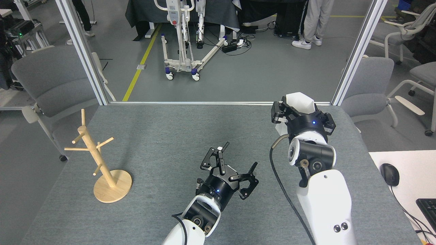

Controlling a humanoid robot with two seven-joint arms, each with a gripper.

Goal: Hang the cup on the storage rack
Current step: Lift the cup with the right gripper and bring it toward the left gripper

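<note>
The white faceted cup [299, 102] is held above the table's far right part, with my right gripper [301, 114] shut on it from the near side. Only its upper rim and a bit of its left side show past the black fingers; the handle is hidden. The storage rack [98, 160], a light wooden mug tree with thin pegs on a round base, stands at the table's left edge with bare pegs. My left gripper [238, 158] hovers open over the table's middle front, nothing between its fingers, well right of the rack.
The grey table [170, 136] ends at a metal frame along its far edge. Grey chairs [51, 81] stand at both sides. A mouse [389, 173] and keyboard [425, 207] lie on a white desk at right. A person's legs [315, 20] and a wheeled stand [184, 37] are beyond.
</note>
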